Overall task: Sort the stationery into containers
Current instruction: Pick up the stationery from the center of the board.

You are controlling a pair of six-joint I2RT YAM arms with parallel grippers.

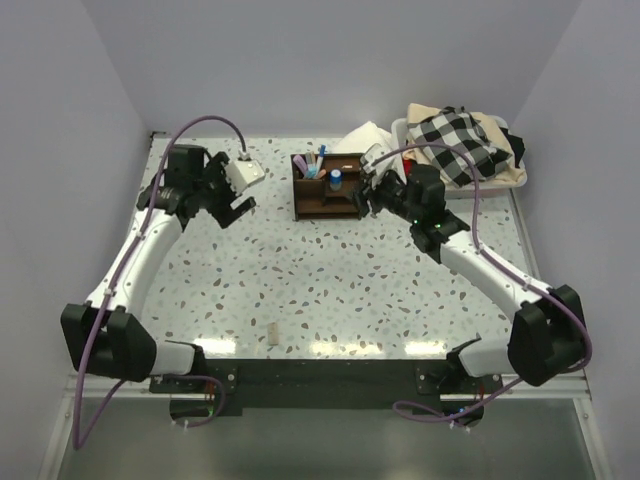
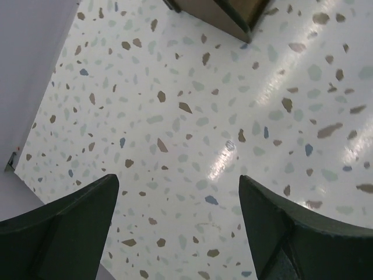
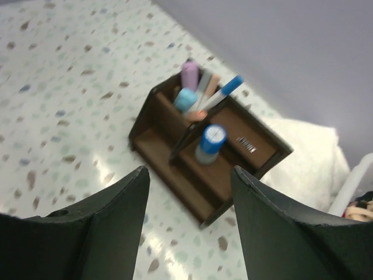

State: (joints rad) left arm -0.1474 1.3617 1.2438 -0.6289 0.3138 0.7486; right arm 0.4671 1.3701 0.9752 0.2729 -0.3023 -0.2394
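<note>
Top external: a dark brown wooden organizer (image 1: 325,190) stands far and central on the glossy speckled table (image 1: 330,270); it is boxy, straight-edged and split into open compartments
Stationery: slim pens stand bunched in the organizer's back compartment, a pink pen (image 3: 189,74), a light blue pen (image 3: 185,100) and a white pen with a blue cap (image 3: 224,92); a round blue-capped bottle (image 3: 210,143) sits in a middle compartment; a stubby beige piece (image 1: 271,334) lies alone near the table's front edge, well apart from both grippers
Left gripper (image 1: 238,205): spread wide, nothing between its dark smooth fingers (image 2: 64,230); it hangs over the table left of the organizer
Right gripper (image 1: 366,198): released, fingers (image 3: 291,227) apart and holding nothing; it is just right of the organizer
Edges: a soft white cloth (image 1: 365,140) lies just behind the organizer; a white bin (image 1: 402,127) with a checkered cloth (image 1: 455,140) fills the far right corner
Open room: a broad stretch of table lies between the arms
</note>
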